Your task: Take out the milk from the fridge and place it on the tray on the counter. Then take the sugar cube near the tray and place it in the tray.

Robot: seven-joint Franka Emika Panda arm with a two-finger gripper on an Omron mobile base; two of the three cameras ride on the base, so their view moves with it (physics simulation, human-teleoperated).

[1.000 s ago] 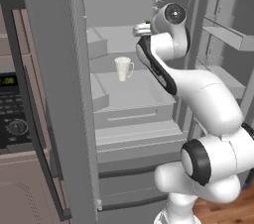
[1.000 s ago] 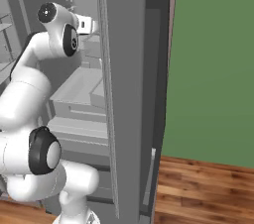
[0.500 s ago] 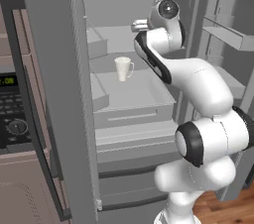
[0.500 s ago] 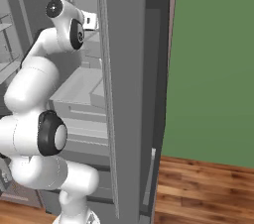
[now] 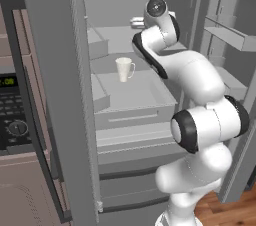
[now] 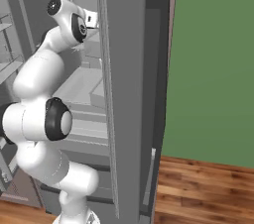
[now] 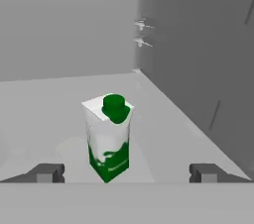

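While the arm reached into the open fridge (image 5: 150,100), the task had barely begun: the milk (image 7: 109,136) stood upright on an upper shelf (image 7: 163,129), near its back corner, ungrasped, just ahead of the gripper (image 7: 126,172), whose jaws were spread wide and empty. Lifting, traying and the sugar step all remained. One carton and one mug (image 5: 124,69) showed.

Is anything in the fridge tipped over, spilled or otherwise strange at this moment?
Nothing stands out. The milk stands upright on a fridge shelf, cap on, with no spill around it. The mug stands upright on a lower shelf. The open hand is short of the carton.
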